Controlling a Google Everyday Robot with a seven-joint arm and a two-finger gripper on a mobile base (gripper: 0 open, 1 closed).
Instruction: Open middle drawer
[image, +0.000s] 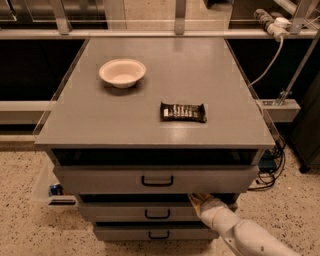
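Note:
The middle drawer (125, 212) is the second of three grey drawers under the cabinet top, with a small black loop handle (157, 214). The top drawer (100, 179) stands above it and the bottom drawer (120, 233) below. My gripper (197, 199) comes in from the lower right on a white arm. Its tip sits at the upper edge of the middle drawer's front, right of the handle and just under the top drawer.
A white bowl (122, 72) and a dark wrapped snack bar (183, 112) lie on the grey cabinet top (75, 120). Cables (267, 172) hang at the cabinet's right side. A small item (55, 191) lies on the speckled floor at the left.

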